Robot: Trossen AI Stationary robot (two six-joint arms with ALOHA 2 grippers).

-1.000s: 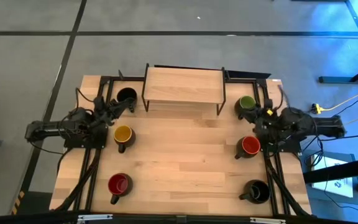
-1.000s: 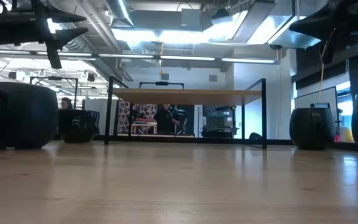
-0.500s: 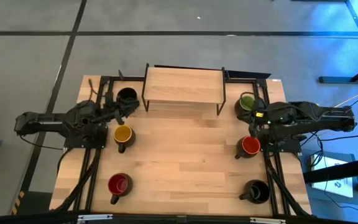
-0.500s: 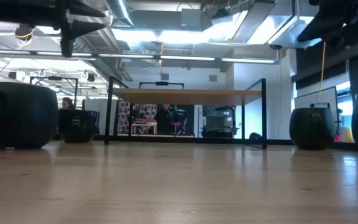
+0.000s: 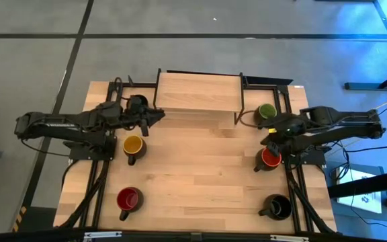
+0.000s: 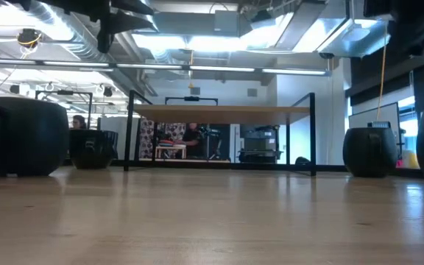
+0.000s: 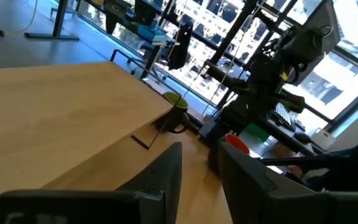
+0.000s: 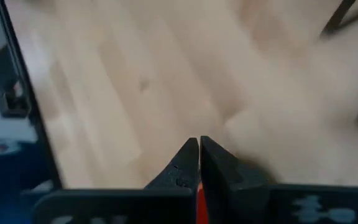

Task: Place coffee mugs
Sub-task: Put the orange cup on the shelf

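Six black coffee mugs stand upright on the wooden table. Down the left side are a black-inside one, a yellow one and a red one. Down the right side are a green one, a red one and a black one. My left gripper hangs level above the table beside the far-left mug, pointing at the shelf; it is open with nothing between its fingers. My right gripper is shut, slanting down above the right red mug.
A wooden shelf on a black wire frame stands at the table's far middle. Black rails run along both table sides. The middle of the table is bare wood. The low view shows mugs at the left and right.
Both arms have stretched from the table's sides toward its middle. My left gripper has gone right past the far-left mug toward the shelf and levelled out. My right gripper has gone toward the table's near side and tipped downward over the right red mug. No mug has moved.
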